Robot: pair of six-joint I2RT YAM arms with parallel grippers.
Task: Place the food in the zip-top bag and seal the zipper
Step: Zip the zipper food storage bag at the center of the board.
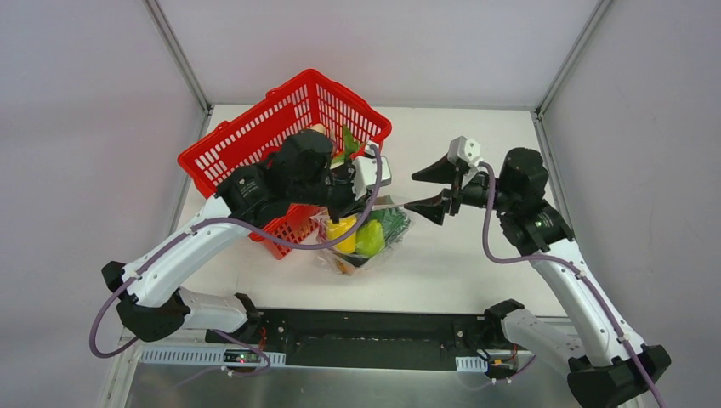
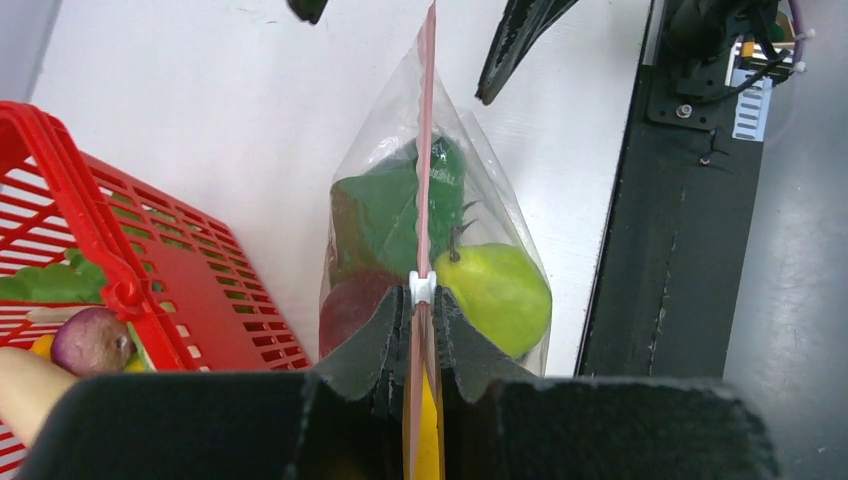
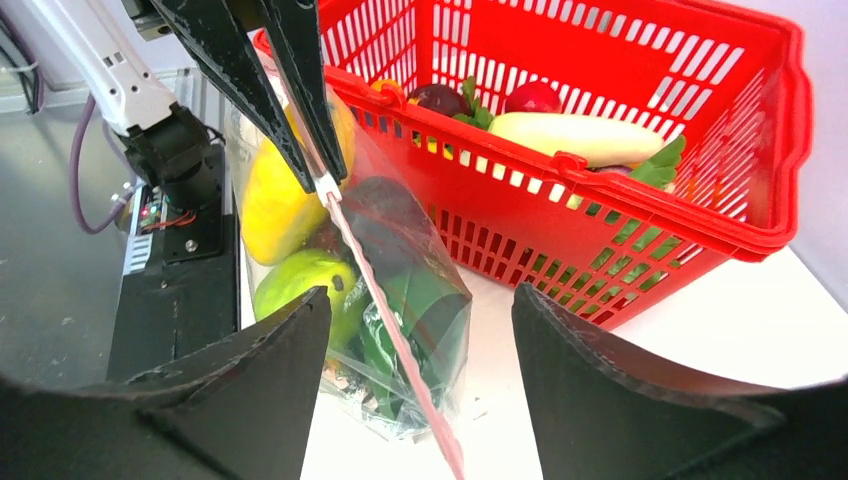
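Clear plastic bag (image 1: 367, 240) stands on table (image 1: 476, 255), just beside red basket (image 1: 255, 136), pink zipper (image 2: 428, 150) running along top edge. Green fruit (image 2: 500, 295), yellow piece (image 3: 270, 200), red fruit (image 2: 350, 310), leafy vegetable (image 2: 385, 215) packed inside. Left gripper (image 2: 422, 330) clamped narrow on zipper, right at white slider (image 2: 422, 288), holding bag upright. Right gripper (image 1: 411, 191) jaws wide, gripping nothing, hovering near zipper's far end, not touching. White radish (image 3: 580, 135) lies in basket among other toy food
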